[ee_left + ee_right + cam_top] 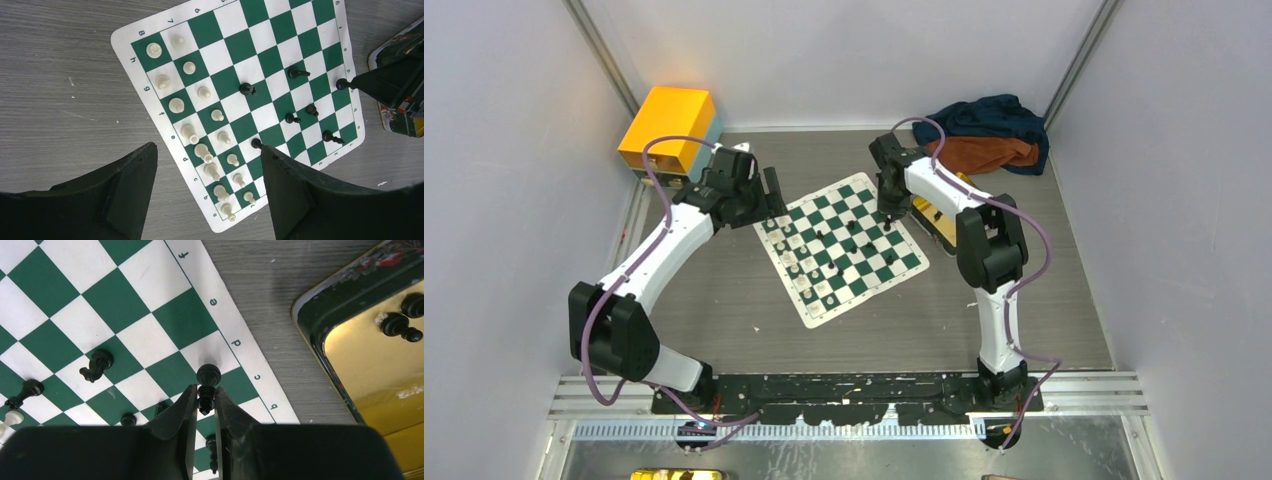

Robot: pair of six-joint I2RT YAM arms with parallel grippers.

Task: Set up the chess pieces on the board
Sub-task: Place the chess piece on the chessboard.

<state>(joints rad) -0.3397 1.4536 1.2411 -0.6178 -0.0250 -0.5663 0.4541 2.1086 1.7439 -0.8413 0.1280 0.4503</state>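
Fingers [185, 410] of right gripper [205, 399]: clamped on the stem of one black piece [208, 375], held upright over a white square at the board's lettered edge, near d. Whether its base touches the mat cannot be told.

Left gripper [207, 149]: fingers wide apart, holding nothing, poised above the cream-white side.

Board [125, 40]: thin green-and-white checked mat with a white border, lying skewed on the grey table [60, 100] between the two arms.

Cream-white pieces [202, 151]: sixteen counted, in two neat rows along ranks 7 and 8. Judged complete.

Black pieces [295, 73]: about seven on the mat, scattered over the opposite half and not in ordered rows. Whether all stand upright cannot be told. Judged barely begun.

Gold tin [310, 325]: just beside the board's right edge, with at least two black figures [400, 326] lying inside, not yet moved.

Estimate: roughly half done. What is left is to bring over the remaining black figures and rank them all in two rows along the edge facing the cream-white side.
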